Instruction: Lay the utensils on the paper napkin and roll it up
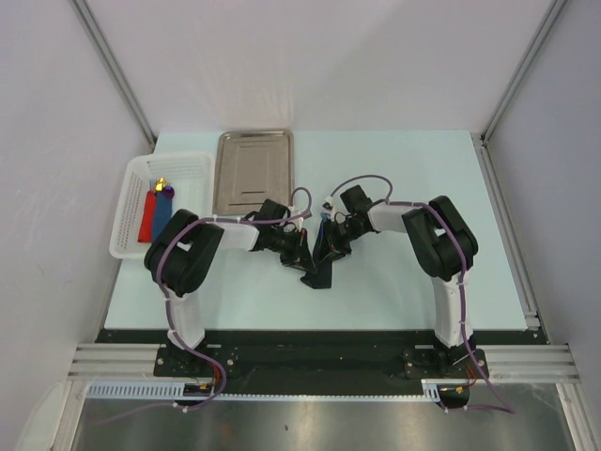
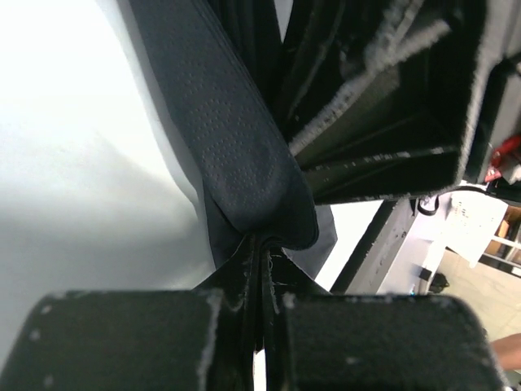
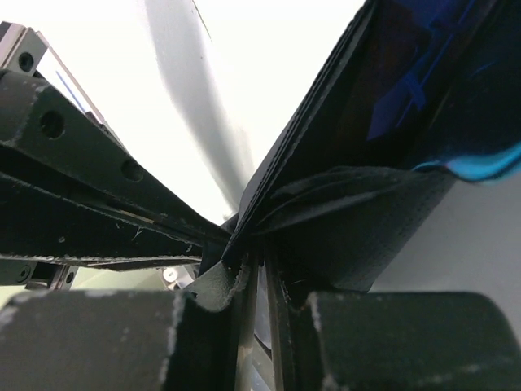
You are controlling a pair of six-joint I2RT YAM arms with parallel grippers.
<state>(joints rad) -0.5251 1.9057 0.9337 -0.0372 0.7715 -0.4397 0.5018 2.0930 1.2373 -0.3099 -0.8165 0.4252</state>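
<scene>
Table (image 1: 394, 282) is mostly bare. Tray (image 1: 254, 169) sits at the back. Basket (image 1: 127, 240) is at the left edge with red and blue flat pieces (image 1: 153, 218) inside. Both arms reach to mid-table, tips nearly touching.

Napkin (image 1: 317, 271) rests on the table under the two tips, bunched into a dark folded shape, not flat. Left gripper (image 2: 262, 259) is clenched on it, fingers pressed together with paper pinched in the slit. Right gripper (image 3: 259, 261) is likewise clamped on the napkin from the opposite side.

Probably the two-sided pinch keeps the sheet snug around its contents so the fold doesn't spring open. Looks mid-roll, not finished.

Top view gives layout, with the napkin as a black lump half hidden by the wrists. The right wrist view shows the blue utensil (image 3: 480, 159), tucked inside the fold at upper right, its bright edge poking past the paper. Left wrist view shows the embossed sheet draping down into its jaws and the other gripper's body close behind, no utensil.

Purple utensil can't be picked out in any view. It may be inside the fold, cannot tell.
</scene>
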